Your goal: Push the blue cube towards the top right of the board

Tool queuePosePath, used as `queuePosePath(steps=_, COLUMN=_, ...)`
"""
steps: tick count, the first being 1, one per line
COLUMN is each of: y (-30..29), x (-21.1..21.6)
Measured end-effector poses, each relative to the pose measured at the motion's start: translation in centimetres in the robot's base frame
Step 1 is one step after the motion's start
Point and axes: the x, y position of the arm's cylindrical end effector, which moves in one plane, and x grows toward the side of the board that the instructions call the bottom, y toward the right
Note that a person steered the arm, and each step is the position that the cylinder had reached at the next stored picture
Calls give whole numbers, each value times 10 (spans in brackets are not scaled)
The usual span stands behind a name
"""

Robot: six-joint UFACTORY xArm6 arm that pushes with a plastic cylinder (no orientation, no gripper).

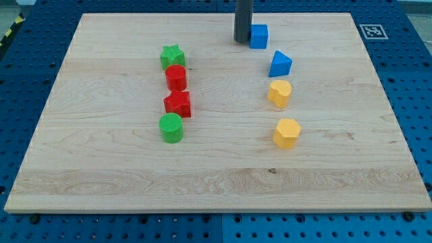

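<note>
Tip: my tip (242, 40), the end of a smooth dark rod with no jaws to spread or close, touches the blue cube (259, 36) on its left face.
Blue cube: matte plastic, near the top edge of the pale wood-grain board (216, 175).
Below-right of tip: blue triangular block (280, 65), yellow heart-like block (279, 93), yellow hexagonal block (287, 133).
Below-left of tip: green star (173, 57), red cylinder (176, 77), red star (178, 104), green cylinder (171, 127).
Markings: black-and-white square tag (372, 30); no readable writing.
</note>
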Motion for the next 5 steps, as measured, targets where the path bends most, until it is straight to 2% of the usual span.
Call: queuePosePath(steps=5, y=24, x=0)
